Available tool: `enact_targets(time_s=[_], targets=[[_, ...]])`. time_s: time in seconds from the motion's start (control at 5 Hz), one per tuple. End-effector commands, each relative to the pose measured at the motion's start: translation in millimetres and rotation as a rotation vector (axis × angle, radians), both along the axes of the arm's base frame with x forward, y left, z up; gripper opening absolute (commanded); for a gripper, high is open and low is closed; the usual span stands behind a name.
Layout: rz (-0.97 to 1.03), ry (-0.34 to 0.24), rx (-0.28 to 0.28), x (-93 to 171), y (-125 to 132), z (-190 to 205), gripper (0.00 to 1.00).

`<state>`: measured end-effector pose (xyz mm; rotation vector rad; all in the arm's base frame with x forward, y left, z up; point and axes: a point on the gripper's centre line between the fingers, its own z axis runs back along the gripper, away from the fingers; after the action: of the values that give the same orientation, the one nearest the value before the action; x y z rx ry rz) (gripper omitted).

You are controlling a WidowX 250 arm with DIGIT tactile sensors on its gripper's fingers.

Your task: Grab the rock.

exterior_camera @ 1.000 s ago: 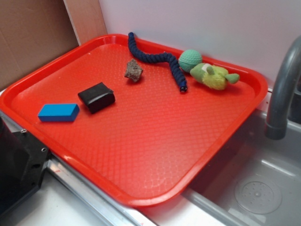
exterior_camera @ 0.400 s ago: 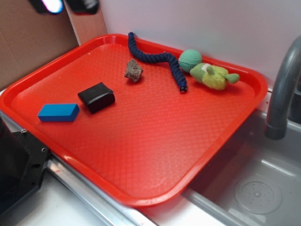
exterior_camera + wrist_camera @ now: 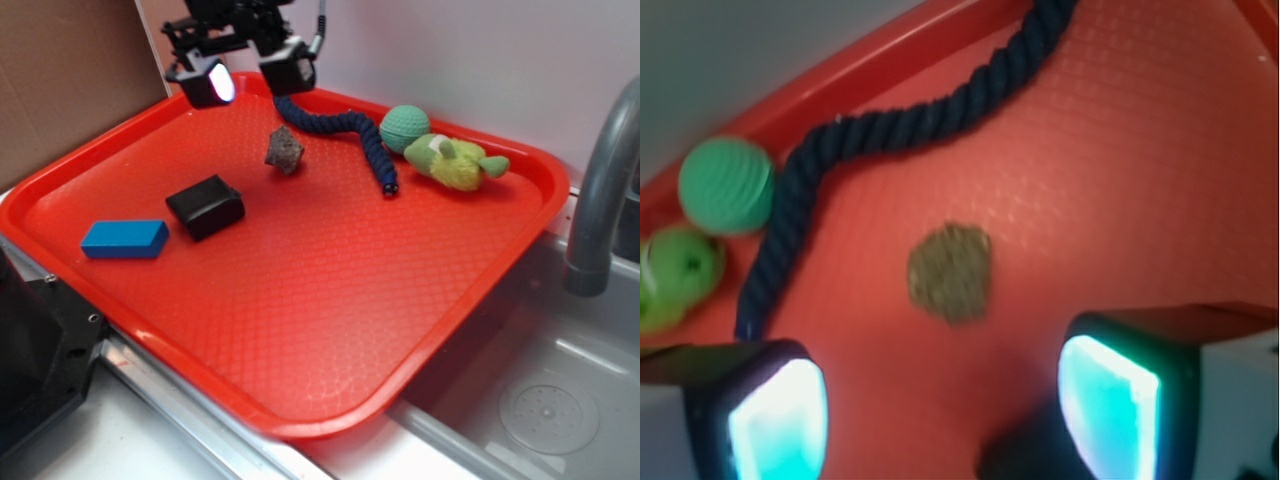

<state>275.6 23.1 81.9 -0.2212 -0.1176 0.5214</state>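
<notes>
Two spread fingers (image 3: 205, 80) above the rock (image 3: 285, 150).

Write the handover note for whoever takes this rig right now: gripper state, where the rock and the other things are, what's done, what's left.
Gripper: open, empty, hanging above the far left part of the red tray. The wrist view shows the rock ahead of the gap between the fingers.
Rock: on the tray, untouched, standing free. The dark blue rope runs just behind it, apart from it.
Others: black block and blue block to the left; green ball and green plush toy by the far rim.
Done: nothing gripped.
Left: lower over the rock, close on it without snagging the rope, lift.
</notes>
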Motion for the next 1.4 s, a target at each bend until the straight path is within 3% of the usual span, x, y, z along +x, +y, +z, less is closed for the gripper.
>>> enact_targets(time_s=[0.0, 0.4, 0.6, 0.8, 1.0, 1.2], targets=[[0.054, 0.002, 0.071, 13, 4, -24, 1.0], [0.022, 0.045, 0.094, 5, 1, -63, 1.0], [0.027, 0.041, 0.1, 5, -3, -63, 0.17], [0.038, 0.052, 0.091, 4, -3, -65, 0.0], [0.046, 0.055, 0.085, 4, 2, -62, 0.0], [0.015, 0.016, 0.1, 0, 4, -26, 0.0]])
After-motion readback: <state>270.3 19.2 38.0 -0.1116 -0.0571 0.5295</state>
